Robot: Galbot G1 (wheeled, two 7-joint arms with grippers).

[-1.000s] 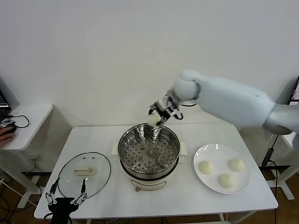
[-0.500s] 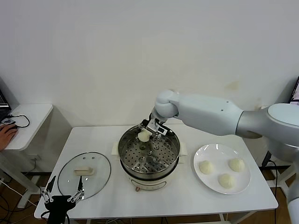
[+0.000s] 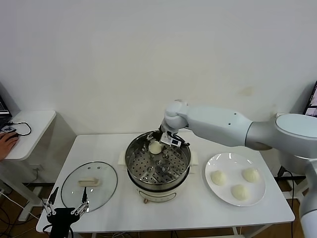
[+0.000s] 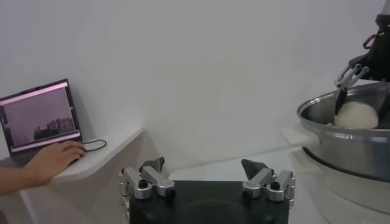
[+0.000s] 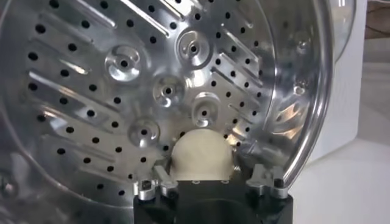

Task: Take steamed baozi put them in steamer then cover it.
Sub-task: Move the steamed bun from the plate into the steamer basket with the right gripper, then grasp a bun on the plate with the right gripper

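While the right arm reaches across from the robot's right side, the right hand (image 3: 158,144) hangs inside the steamer (image 3: 158,162) at its far rim, just above the perforated floor; in the right wrist view its fingers (image 5: 159,182) stand spread on either side of one baozi (image 5: 202,157), close to the bun but with a small gap showing on each side, so whether they touch it cannot be told; the bun sits low on the steel floor near the basket's far wall, and the left wrist view shows it just above the rim line between the dark fingertips. The steamer stands on its white pot base (image 3: 157,194) at the middle of the bench (image 3: 198,210), its basket holding only that one bun. To the robot's right of it, near but apart, lies a white plate (image 3: 213,188) carrying three more baozi (image 3: 218,177); they lie apart from one another, one toward the steamer, one at the far right and one toward the near edge. On the other side of the steamer the cover (image 3: 89,184) lies flat on the bench, handle up, well apart from the plate. Beyond it, at the near left corner of the bench, the left hand (image 3: 66,205) hovers idle with its fingers spread wide and nothing between them. Farther left, a person's hand (image 4: 53,159) rests on a side table (image 3: 29,124) by a laptop (image 4: 41,118).
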